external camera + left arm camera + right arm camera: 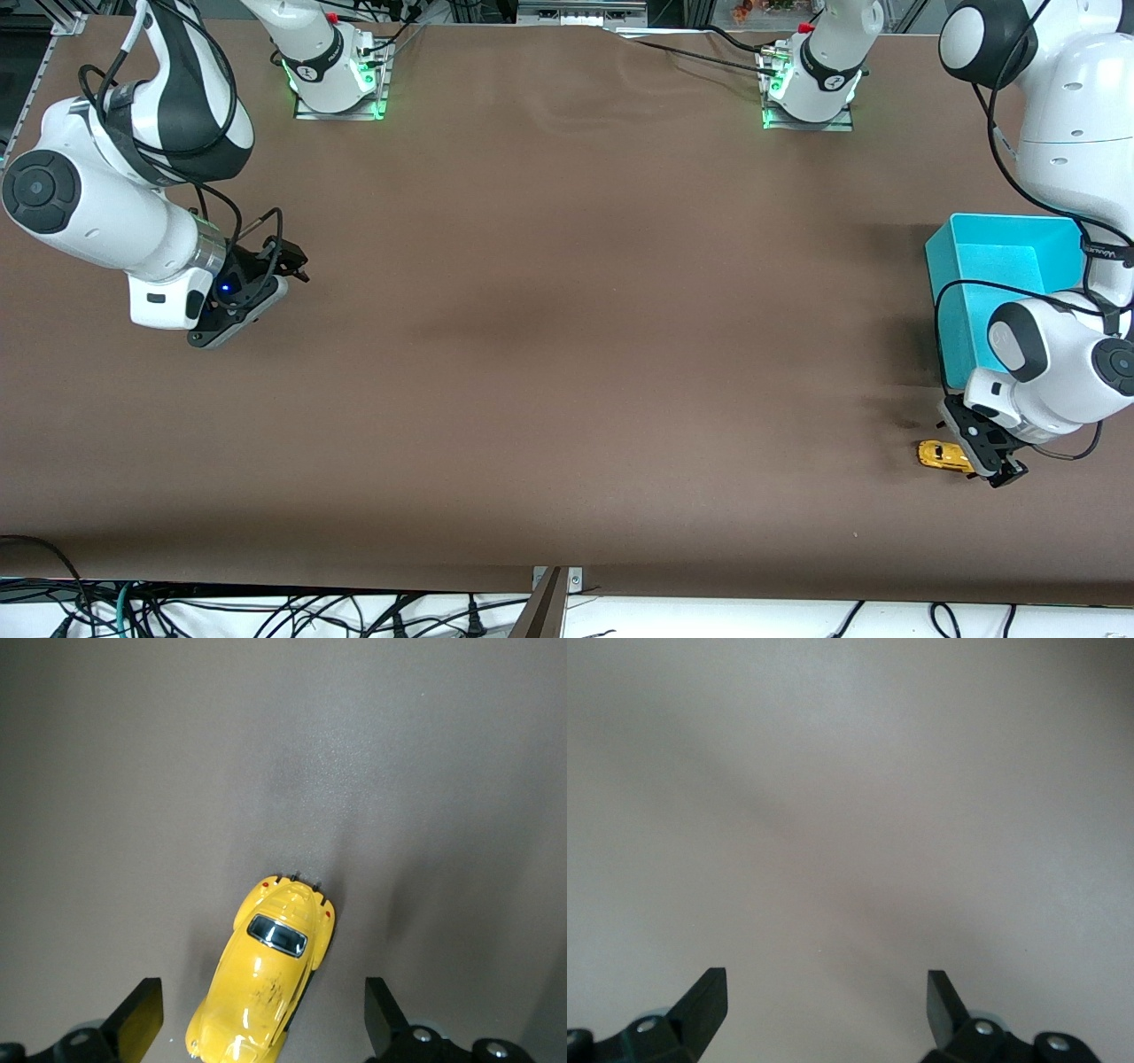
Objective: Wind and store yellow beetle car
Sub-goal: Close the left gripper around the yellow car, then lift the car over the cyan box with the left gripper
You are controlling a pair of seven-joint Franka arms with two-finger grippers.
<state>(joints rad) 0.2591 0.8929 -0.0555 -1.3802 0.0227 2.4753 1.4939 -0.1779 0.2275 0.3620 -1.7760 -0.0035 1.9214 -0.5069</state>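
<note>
Brown table point(567, 354), yellow beetle car point(943, 455).

A brown table point(567, 354) is taking up nearly the whole front view, its surface lying matte and faintly mottled under the light. An open turquoise bin point(1001, 257) is sitting on it toward the left arm's end, at about three o'clock from the table's middle, with its hollow facing up and its tall side wall showing. A tangle of dark cables point(266, 611) is trailing along the pale strip just off the table's edge nearest the front camera, from about six to eight o'clock.
</note>
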